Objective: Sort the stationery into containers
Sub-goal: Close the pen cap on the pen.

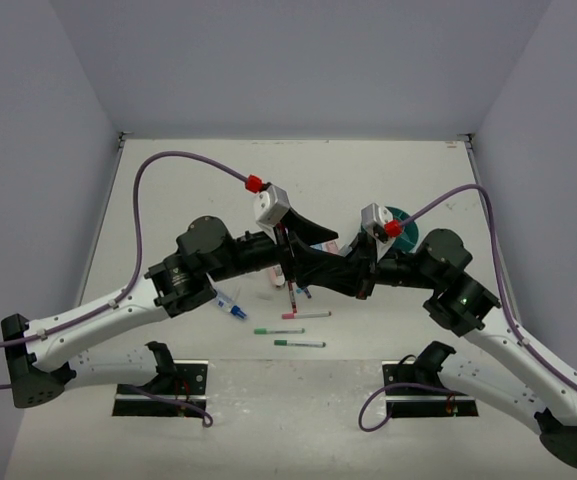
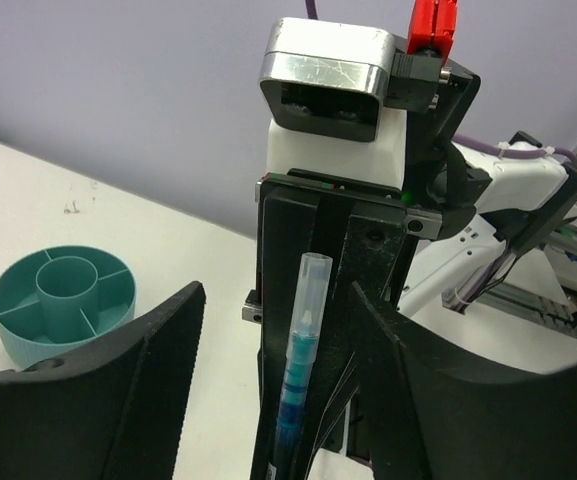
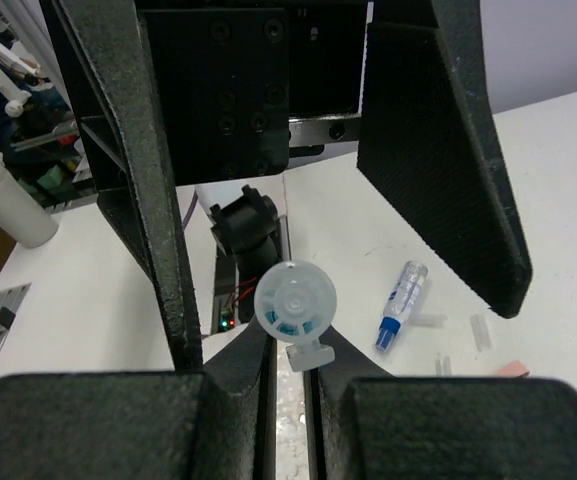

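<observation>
Right gripper [image 3: 293,352]: clamped shut on the blue pen [image 3: 294,300], with the clear cap end toward its own wrist. Left gripper [image 2: 276,300]: spread wide, one finger on each side of the pen, holding nothing.

We judge this to be a handover. We close the left fingers squarely on the barrel (not the cap), confirm the grip, and only then release the right. The cup [image 2: 18,340] sits just beyond the right wrist. More pens [image 1: 299,343] lie on the table nearer the bases.
</observation>
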